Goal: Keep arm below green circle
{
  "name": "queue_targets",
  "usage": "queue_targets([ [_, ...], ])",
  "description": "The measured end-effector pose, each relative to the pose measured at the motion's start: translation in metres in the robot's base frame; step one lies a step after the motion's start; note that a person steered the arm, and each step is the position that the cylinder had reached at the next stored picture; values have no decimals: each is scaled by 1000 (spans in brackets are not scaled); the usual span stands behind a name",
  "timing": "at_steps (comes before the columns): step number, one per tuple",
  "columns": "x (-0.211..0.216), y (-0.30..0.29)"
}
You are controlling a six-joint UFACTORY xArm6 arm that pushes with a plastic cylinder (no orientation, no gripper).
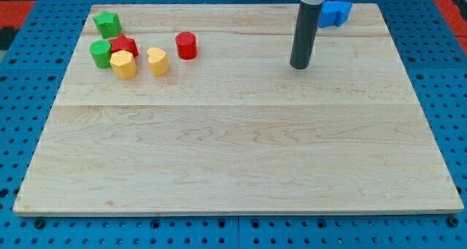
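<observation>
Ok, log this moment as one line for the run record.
tip: right of centre, touching nothing | green circle: far left in cluster | tip not yet below it | blue block: top right

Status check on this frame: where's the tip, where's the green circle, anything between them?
My tip on bare board, far toward the view's right of the green circle. Circle sits in the left cluster, touching the red block. Red cylinder near the straight path.
</observation>
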State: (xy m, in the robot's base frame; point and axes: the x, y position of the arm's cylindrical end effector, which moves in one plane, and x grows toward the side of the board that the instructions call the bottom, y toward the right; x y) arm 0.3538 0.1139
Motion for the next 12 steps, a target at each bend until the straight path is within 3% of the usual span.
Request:
queue_targets([
  [7, 36, 3],
  [8, 68, -5],
  [10, 105, -125],
  [12, 109, -296],
])
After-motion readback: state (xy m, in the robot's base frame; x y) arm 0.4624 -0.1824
